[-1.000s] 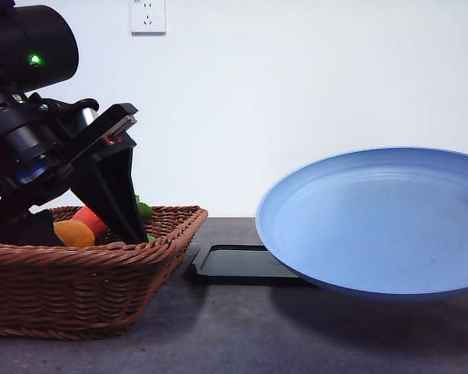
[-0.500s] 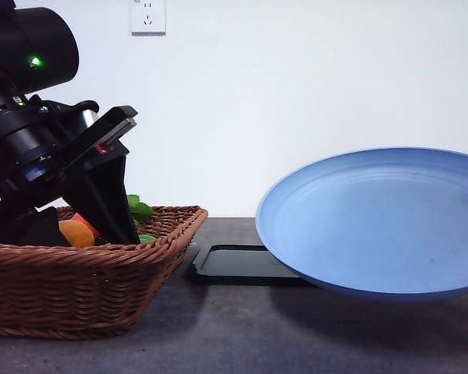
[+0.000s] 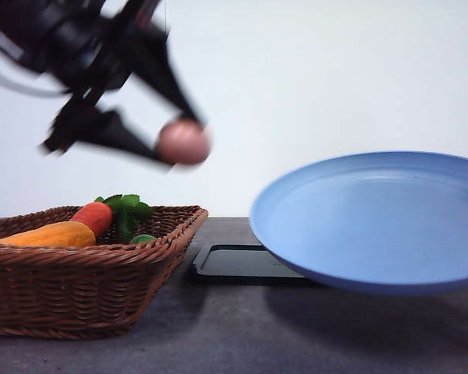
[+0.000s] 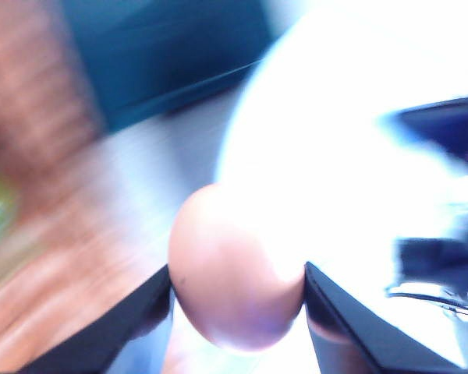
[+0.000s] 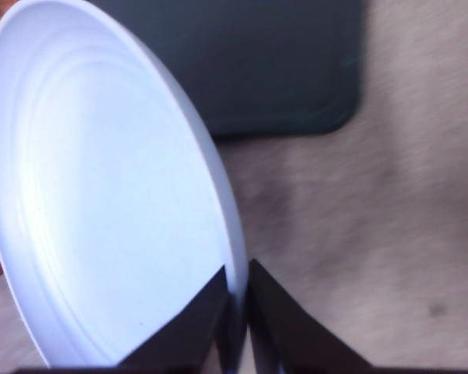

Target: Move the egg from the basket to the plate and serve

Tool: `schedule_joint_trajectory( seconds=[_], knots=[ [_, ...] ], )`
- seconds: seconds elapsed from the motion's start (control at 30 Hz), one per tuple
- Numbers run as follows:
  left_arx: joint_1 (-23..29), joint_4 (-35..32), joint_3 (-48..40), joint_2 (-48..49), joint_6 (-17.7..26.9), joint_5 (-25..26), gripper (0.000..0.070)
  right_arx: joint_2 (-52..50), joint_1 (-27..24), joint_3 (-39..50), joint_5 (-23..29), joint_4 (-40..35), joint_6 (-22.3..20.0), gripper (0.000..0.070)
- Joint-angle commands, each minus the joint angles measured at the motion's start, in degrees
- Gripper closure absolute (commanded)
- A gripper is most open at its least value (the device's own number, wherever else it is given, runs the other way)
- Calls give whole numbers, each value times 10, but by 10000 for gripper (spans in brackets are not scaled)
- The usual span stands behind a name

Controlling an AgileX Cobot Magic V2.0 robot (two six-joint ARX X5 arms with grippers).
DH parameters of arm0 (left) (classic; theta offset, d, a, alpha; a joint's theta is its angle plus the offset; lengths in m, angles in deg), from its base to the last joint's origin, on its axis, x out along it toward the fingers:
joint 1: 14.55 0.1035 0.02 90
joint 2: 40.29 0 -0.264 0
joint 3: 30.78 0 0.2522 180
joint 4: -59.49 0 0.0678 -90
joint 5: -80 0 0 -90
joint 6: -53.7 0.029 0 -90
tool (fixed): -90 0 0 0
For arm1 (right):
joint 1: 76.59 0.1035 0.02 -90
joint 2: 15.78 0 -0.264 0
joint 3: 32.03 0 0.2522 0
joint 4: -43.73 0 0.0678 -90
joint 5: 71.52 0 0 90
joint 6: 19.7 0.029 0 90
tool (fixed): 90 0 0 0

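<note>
The brownish-pink egg [image 3: 182,142] hangs in the air above the basket's right rim, held by my left gripper [image 3: 171,140], which is motion-blurred. Up close, the egg [image 4: 235,273] sits pinched between the two dark fingers [image 4: 125,327]. The brown wicker basket [image 3: 78,273] rests at the left on the table. The light-blue plate [image 3: 382,222] is held tilted above the table at the right. My right gripper [image 5: 235,312] is shut on the plate's rim [image 5: 235,257].
In the basket lie an orange carrot-like toy [image 3: 62,230], a separate red one and green leafy pieces [image 3: 129,212]. A flat black tray [image 3: 242,263] lies on the grey table between basket and plate, also seen under the plate [image 5: 257,62].
My left gripper rose out of the basket with the egg and swung up and to the right. The plate has stayed almost in place.
</note>
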Motion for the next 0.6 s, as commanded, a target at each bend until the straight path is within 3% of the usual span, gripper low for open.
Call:
schedule_joint_trajectory(
  seconds=[0.0,0.13,0.3,0.57],
  knots=[
    [-19,-28,15,-9,15,6,518,5,1,-10,-29,-8,21,700],
    [-62,-81,16,-9,20,-16,518,17,1,-10,-92,-6,46,700],
    [-124,-77,16,-10,83,-105,518,35,1,-10,-154,-2,52,700],
    [-193,-65,16,-10,182,-220,518,47,1,-10,-167,6,52,700]
  ],
)
